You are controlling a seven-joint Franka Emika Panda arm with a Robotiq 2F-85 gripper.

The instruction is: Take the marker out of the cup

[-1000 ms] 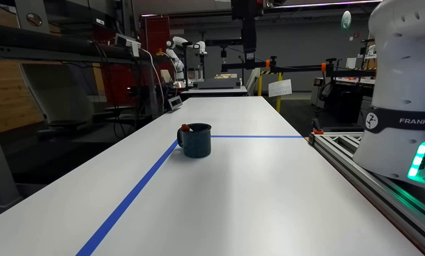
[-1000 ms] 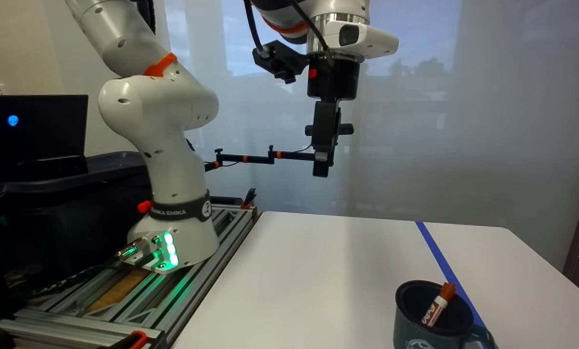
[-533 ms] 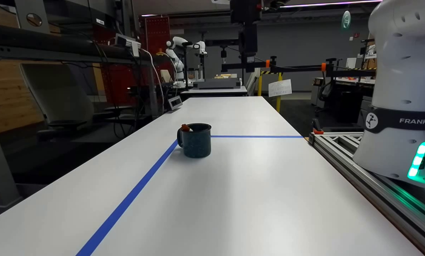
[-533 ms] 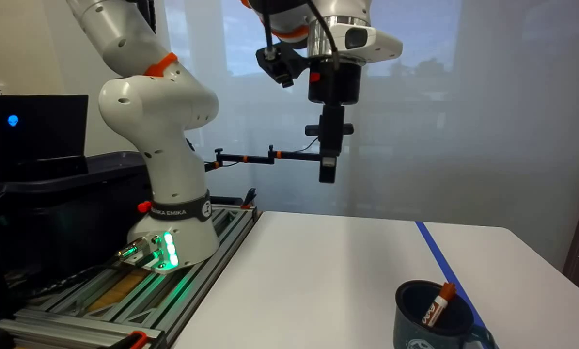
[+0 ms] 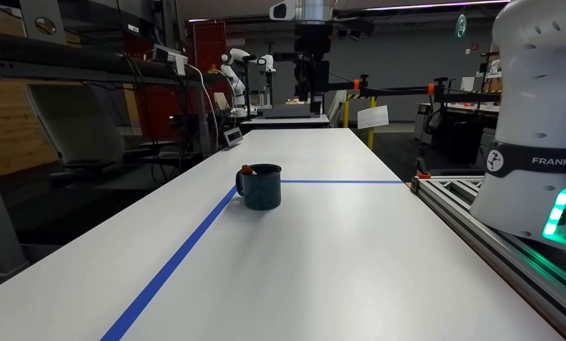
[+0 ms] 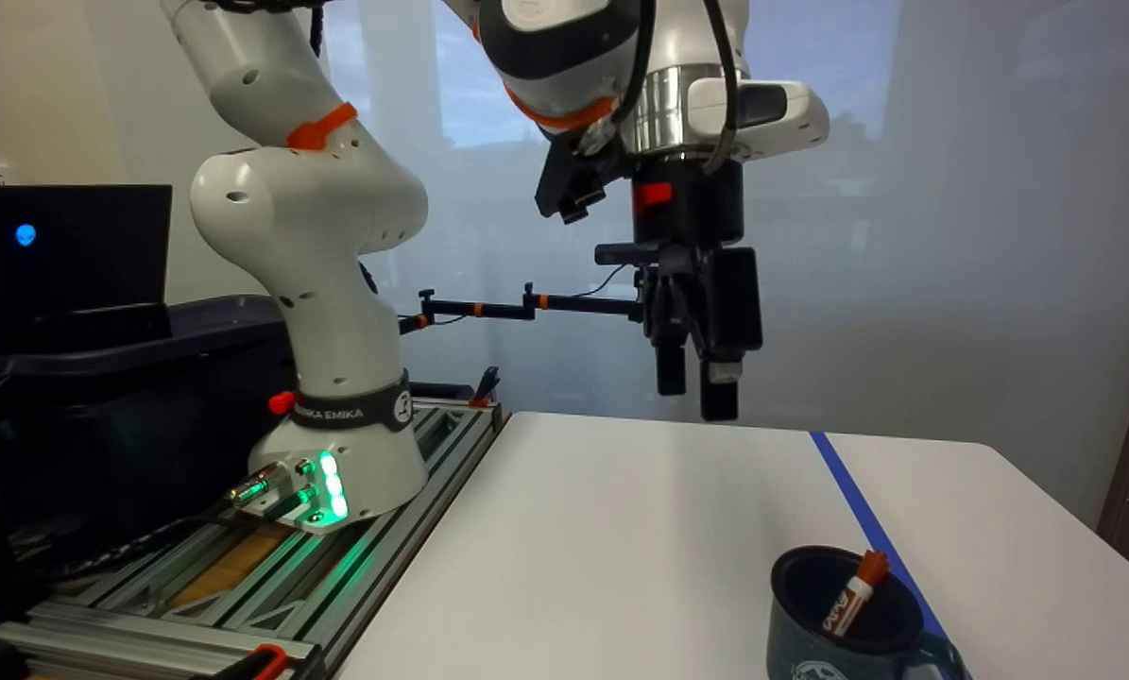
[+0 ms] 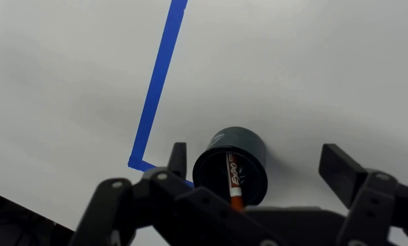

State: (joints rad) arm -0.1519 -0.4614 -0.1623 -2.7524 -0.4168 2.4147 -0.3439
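You can't see most of the marker [image 5: 247, 169] in an exterior view; the cup [image 5: 262, 192] hides it. In an exterior view, the picture's bottom edge cuts off the cup [image 6: 885, 620].

wrist view: down at cup [image 7: 244, 139] | both exterior views: near-level, sharing cup

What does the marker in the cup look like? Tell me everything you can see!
The marker is thin and straight and looks like smooth plastic. It has an orange-brown cap, a white band below that, and a reddish-brown label with EXPO in white letters. It leans inside the dark blue-green cup, cap end up, poking out near the handle. The cap seems to rest on the rim; the low end is hidden. The open claw isn't touching it.
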